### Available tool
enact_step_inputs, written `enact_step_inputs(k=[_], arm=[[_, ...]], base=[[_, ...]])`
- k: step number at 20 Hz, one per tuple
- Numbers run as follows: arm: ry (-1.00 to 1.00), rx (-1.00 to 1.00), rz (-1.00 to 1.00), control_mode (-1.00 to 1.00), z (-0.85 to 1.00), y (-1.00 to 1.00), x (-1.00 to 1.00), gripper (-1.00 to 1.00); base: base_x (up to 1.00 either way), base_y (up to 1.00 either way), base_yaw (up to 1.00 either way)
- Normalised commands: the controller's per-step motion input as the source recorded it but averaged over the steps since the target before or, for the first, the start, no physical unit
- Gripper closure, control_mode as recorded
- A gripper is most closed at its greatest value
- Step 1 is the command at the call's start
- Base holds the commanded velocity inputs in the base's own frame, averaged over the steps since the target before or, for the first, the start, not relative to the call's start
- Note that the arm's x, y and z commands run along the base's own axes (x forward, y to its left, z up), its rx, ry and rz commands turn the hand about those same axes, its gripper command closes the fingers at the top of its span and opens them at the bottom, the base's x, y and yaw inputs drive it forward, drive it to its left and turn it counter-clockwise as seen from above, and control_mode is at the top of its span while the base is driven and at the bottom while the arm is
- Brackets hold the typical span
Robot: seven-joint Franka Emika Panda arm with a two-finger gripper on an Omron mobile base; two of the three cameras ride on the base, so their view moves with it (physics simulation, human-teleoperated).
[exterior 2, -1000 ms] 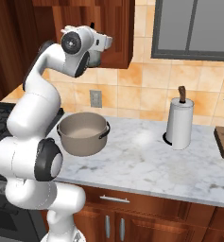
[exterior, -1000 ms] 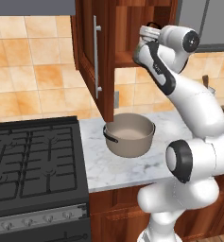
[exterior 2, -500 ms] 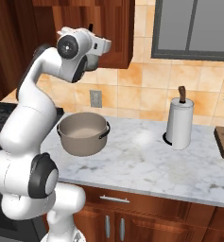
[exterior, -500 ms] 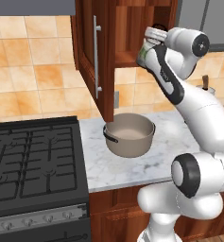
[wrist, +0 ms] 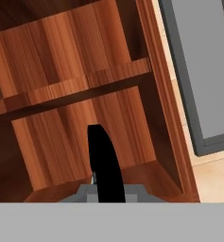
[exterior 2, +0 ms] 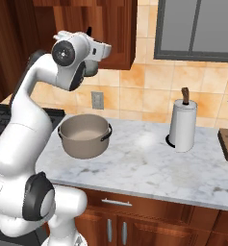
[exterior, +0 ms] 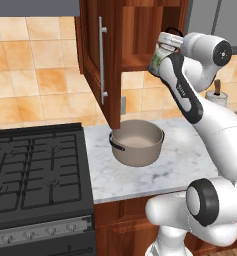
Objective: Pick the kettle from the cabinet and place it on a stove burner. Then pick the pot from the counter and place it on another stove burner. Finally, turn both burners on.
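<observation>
Nearest us, the pot (exterior: 138,143) sits on the counter (exterior: 180,165) beside the stove burners (exterior: 35,170). Above, our gripper (exterior: 170,41) is clamped on the kettle (exterior: 160,57) handle, holding it just outside the open cabinet (exterior: 135,35).

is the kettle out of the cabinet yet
Out: the kettle hangs at the arm's wrist in front of the open cabinet, clear of its shelf.

The rendered scene is evenly and brightly lit, with no blur or edge distortion. A soft pale sheen is seen on the bench (exterior 2: 149,139) below the end effector (exterior: 166,46). The cabinet (wrist: 85,118) interior ahead of the end effector is dimmer, darkening toward its upper corner. Shadows are faint.
</observation>
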Motion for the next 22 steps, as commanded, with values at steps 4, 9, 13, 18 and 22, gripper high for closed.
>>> enact_step_inputs(k=[4, 9, 13, 18, 22], arm=[[0.00, 0.00, 0.00, -1.00, 0.00, 0.00, -0.40, 1.00], [0.00, 0.01, 0.00, -1.00, 0.00, 0.00, -0.40, 1.00], [0.00, 0.00, 0.00, -1.00, 0.00, 0.00, -0.38, 1.00], [0.01, 0.00, 0.00, -1.00, 0.00, 0.00, -0.33, 1.00], [0.01, 0.00, 0.00, -1.00, 0.00, 0.00, -0.36, 1.00]], base=[[0.00, 0.00, 0.00], [0.00, 0.00, 0.00], [0.00, 0.00, 0.00], [0.00, 0.00, 0.00], [0.00, 0.00, 0.00]])
